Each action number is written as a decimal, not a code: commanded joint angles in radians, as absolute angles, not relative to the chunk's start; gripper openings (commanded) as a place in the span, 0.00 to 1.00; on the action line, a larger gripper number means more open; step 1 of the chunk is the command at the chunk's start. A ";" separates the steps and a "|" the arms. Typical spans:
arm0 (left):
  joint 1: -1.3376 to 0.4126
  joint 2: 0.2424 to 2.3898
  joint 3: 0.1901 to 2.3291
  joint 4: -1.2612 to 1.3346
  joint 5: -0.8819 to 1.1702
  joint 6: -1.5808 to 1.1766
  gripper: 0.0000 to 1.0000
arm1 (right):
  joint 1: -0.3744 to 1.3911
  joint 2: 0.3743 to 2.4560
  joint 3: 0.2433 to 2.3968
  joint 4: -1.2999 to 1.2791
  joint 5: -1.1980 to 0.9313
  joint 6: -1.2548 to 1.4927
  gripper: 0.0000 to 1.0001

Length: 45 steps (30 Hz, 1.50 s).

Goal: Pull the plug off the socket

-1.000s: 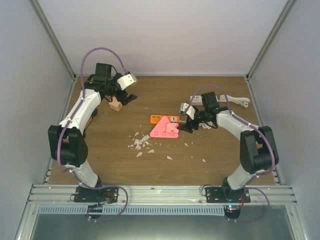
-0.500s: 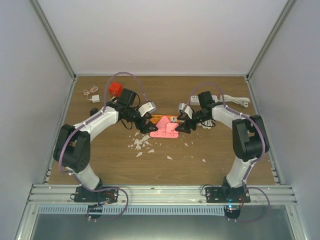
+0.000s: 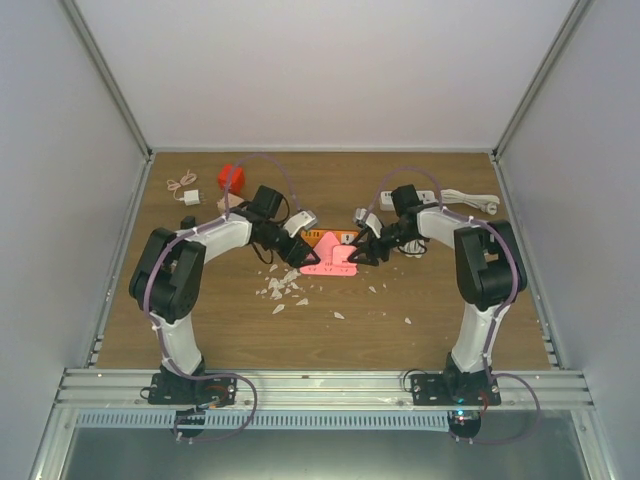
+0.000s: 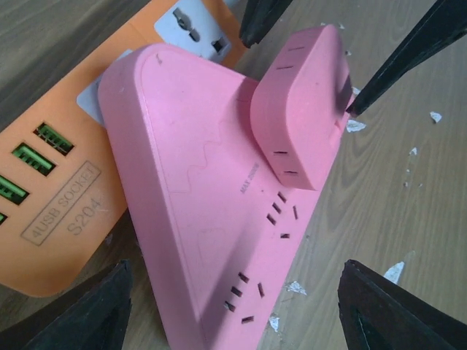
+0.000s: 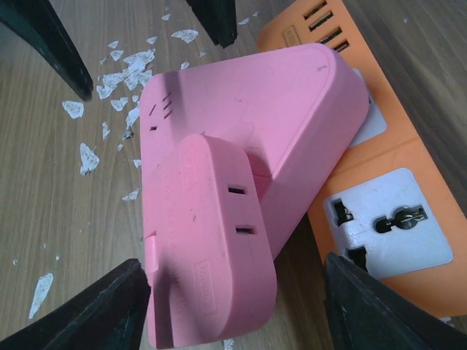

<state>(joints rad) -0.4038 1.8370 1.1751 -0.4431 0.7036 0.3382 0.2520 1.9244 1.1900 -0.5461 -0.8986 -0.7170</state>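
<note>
Orange power strip (image 4: 62, 219) marked "4USB SOCKET S204" under pink socket (image 4: 182, 197) bearing pink plug (image 4: 299, 117); left gripper (image 4: 233, 302) and right gripper (image 5: 233, 292) spread alongside.

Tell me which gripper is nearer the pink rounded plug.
Right. The right gripper straddles the pink rounded plug; the left gripper sits across the pink triangular socket from it.
</note>
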 commanded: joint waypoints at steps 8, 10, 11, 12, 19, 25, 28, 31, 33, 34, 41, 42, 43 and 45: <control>-0.426 1.911 1.179 -0.391 0.617 0.253 0.73 | 0.242 1.947 1.230 -0.569 -0.953 -0.723 0.50; -0.427 1.917 1.180 -0.391 0.616 0.248 0.72 | 0.244 1.938 1.229 -0.572 -0.948 -0.735 0.48; -0.427 1.919 1.180 -0.392 0.614 0.246 0.72 | 0.245 1.933 1.228 -0.576 -0.948 -0.745 0.47; -0.426 1.923 1.181 -0.394 0.612 0.243 0.71 | 0.246 1.927 1.227 -0.582 -0.948 -0.756 0.45; -0.427 1.938 1.190 -0.400 0.609 0.232 0.70 | 0.272 1.863 1.195 -0.598 -0.946 -0.821 0.39; -0.426 1.948 1.193 -0.400 0.616 0.221 0.69 | 0.299 1.808 1.158 -0.587 -0.932 -0.844 0.34; -0.427 1.947 1.193 -0.397 0.624 0.217 0.69 | 0.308 1.791 1.143 -0.591 -0.920 -0.863 0.32; -0.425 1.941 1.189 -0.389 0.644 0.222 0.69 | 0.319 1.776 1.120 -0.585 -0.900 -0.879 0.32; -0.422 1.925 1.179 -0.376 0.676 0.232 0.69 | 0.325 1.764 1.106 -0.576 -0.894 -0.887 0.32; -0.420 1.906 1.165 -0.363 0.700 0.238 0.69 | 0.326 1.758 1.097 -0.570 -0.891 -0.891 0.32; -0.419 1.761 1.078 -0.223 0.760 0.327 0.73 | 0.336 1.721 1.047 -0.513 -0.863 -0.883 0.34; -0.419 1.743 1.067 -0.206 0.766 0.362 0.74 | 0.335 1.718 1.042 -0.505 -0.860 -0.881 0.34; -0.419 1.728 1.055 -0.192 0.774 0.396 0.75 | 0.336 1.717 1.039 -0.499 -0.858 -0.878 0.34; -0.420 1.696 1.033 -0.168 0.801 0.476 0.77 | 0.336 1.717 1.032 -0.484 -0.852 -0.874 0.35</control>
